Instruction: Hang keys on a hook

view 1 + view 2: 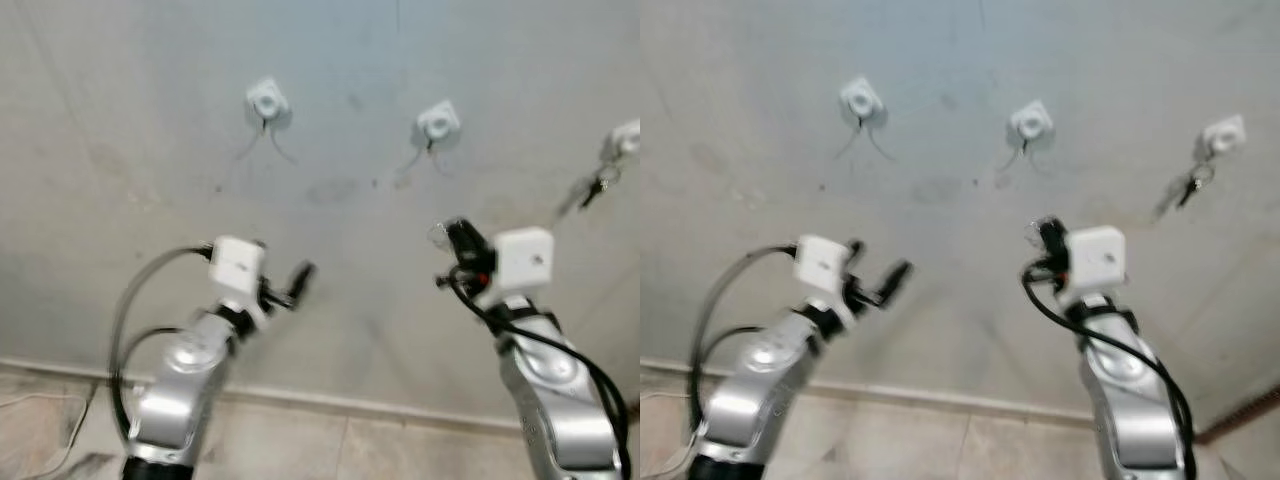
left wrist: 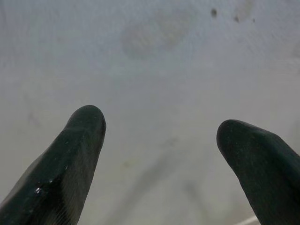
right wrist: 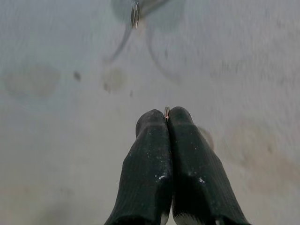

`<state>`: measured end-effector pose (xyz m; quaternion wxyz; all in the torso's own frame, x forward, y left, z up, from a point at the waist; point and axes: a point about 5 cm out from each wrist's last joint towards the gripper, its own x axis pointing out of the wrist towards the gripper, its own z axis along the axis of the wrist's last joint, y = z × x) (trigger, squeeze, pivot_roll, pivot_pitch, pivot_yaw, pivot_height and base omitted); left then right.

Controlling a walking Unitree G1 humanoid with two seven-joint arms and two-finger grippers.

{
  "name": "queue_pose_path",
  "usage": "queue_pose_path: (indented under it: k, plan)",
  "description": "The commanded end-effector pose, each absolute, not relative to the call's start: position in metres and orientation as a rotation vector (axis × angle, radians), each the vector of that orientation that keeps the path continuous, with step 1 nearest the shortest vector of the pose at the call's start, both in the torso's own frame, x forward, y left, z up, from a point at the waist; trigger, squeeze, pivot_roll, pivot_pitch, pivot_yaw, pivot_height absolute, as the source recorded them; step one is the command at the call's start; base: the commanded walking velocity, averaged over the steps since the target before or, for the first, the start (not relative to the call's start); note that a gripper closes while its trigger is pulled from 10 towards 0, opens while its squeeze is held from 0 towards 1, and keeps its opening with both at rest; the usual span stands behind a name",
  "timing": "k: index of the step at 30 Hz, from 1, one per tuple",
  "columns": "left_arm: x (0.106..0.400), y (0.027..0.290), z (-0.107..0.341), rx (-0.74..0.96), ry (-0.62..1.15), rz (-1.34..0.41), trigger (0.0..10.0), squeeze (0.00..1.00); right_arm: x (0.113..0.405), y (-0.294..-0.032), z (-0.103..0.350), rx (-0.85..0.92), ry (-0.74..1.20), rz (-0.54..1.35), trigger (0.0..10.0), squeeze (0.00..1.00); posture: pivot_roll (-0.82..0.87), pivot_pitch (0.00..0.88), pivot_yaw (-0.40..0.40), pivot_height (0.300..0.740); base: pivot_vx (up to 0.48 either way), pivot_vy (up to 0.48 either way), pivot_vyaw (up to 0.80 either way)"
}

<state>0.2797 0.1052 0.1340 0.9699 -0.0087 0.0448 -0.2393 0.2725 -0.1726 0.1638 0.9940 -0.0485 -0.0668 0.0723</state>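
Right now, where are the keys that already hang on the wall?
In the head views the keys hang from the rightmost hook on the wall, up and to the right of the right pincer.

The left gripper (image 2: 159,129) faces a pale grey wall (image 2: 154,65), its two black fingers (image 2: 70,159) spread wide apart with nothing between them. Bare wall shows in the gap. A faint darker smudge (image 2: 154,33) marks the wall beyond the fingertips, and a few small dark specks (image 2: 213,12) sit near it. A soft streak, perhaps a shadow, runs between the fingers.
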Motion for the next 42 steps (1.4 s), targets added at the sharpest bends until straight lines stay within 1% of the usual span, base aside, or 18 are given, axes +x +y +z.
queue_pose_path:
  k: [1,12,28,31,42]
  plan:
    - [0.279,0.114,0.135,0.001,0.087,-0.453,10.0,0.0,0.273,-0.165,0.171,-0.1,-0.168,0.17,10.0,0.0,0.13,0.0,-0.028,0.74,0.0,0.0,0.0]
    - [0.278,0.111,0.135,-0.023,0.083,-0.465,10.0,0.0,0.271,-0.163,0.171,-0.096,-0.168,0.167,10.0,0.0,0.13,0.0,-0.032,0.74,0.0,0.0,0.0]
    - [0.277,0.11,0.136,-0.031,0.079,-0.476,10.0,0.0,0.271,-0.16,0.169,-0.09,-0.165,0.168,10.0,0.0,0.13,0.0,-0.03,0.74,0.0,-0.387,0.0]
    - [0.277,0.111,0.137,-0.071,0.083,-0.46,10.0,0.0,0.271,-0.16,0.169,-0.09,-0.165,0.168,10.0,0.0,0.13,0.0,-0.03,0.74,0.0,0.0,0.0]
    - [0.277,0.116,0.135,-0.037,0.092,-0.438,10.0,0.0,0.271,-0.155,0.168,-0.074,-0.163,0.176,10.0,0.0,0.14,0.0,-0.031,0.74,0.0,0.0,0.0]
